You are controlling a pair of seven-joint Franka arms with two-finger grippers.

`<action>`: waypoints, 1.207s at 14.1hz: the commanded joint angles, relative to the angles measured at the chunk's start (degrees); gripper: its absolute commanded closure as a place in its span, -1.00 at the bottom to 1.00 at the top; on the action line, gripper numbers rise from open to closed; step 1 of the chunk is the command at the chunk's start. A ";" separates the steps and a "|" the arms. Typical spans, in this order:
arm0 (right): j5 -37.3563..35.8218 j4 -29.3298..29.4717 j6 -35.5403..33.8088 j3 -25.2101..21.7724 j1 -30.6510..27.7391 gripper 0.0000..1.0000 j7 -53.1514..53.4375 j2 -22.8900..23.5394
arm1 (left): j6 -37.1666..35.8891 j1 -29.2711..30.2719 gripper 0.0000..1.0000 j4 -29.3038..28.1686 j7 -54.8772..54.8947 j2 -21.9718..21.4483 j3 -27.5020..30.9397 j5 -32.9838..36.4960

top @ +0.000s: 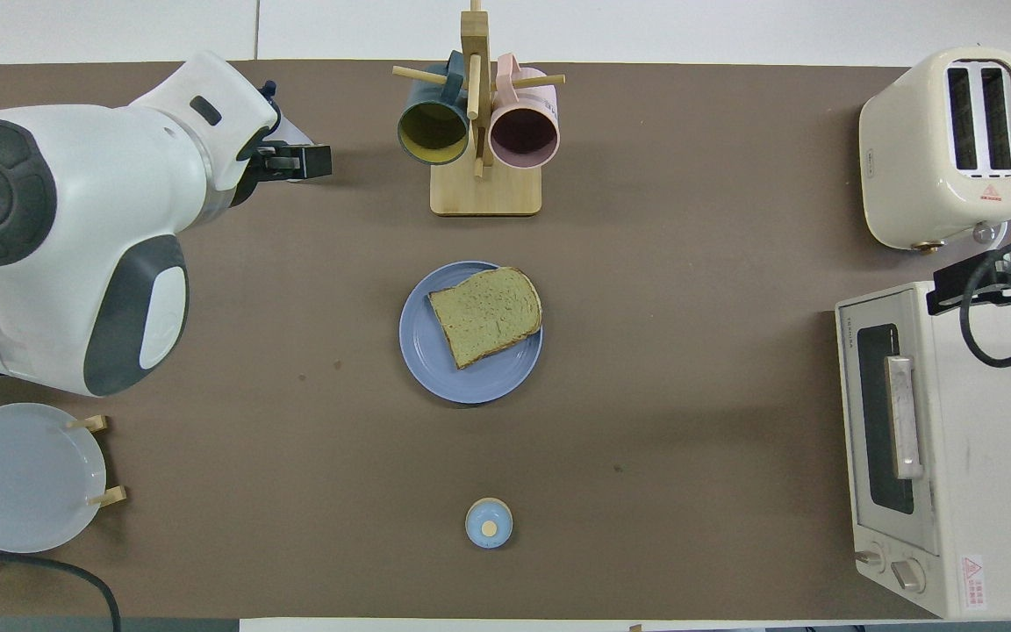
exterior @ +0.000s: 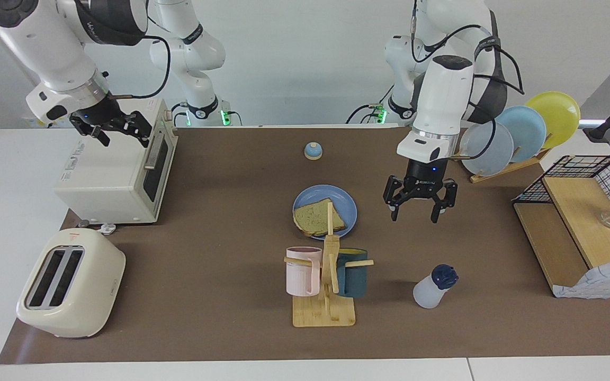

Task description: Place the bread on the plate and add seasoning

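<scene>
You have the bread (exterior: 318,218) lying flat on the blue plate (exterior: 348,208) at the middle of the brown mat (exterior: 220,222), one crust edge reaching the plate's rim on the side away from the robots. The seasoning bottle (exterior: 434,287) stands upright on the mat toward the left arm's end of the table, farther from the robots than the plate and beside the mug rack (exterior: 326,275), which carries a pink mug (exterior: 301,271) and a dark teal mug (exterior: 352,272). Your left gripper (exterior: 417,211) hangs in the air over bare mat between the plate and the dish rack (exterior: 517,138), pointing down with its fingers spread apart and nothing between them; it is well above the bottle and touches nothing. In the overhead view the left arm covers most of the bottle, and only a finger (top: 299,161) shows past the wrist. Your right gripper (exterior: 121,132) waits over the top of the toaster oven (exterior: 109,180) at the right arm's end, fingers apart and empty. The toaster (exterior: 69,283) sits farther from the robots than the oven. The small bell (exterior: 313,151) stands nearer to the robots than the plate, well apart from it.
</scene>
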 commanded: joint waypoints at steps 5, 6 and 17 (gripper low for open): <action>-0.25 -1.61 1.07 0.10 -0.30 -1.00 -0.88 -1.38 | -18.73 9.23 -1.00 6.25 17.67 -2.15 0.59 -3.08; -0.25 -1.61 1.07 0.19 -0.30 -1.00 -0.88 -1.38 | -21.18 9.32 -1.00 6.25 19.69 -2.86 1.12 -2.81; -0.25 -1.61 1.07 0.19 -0.30 -1.00 -0.88 -1.38 | -35.44 16.69 -1.00 5.02 24.99 -8.14 -1.76 -2.46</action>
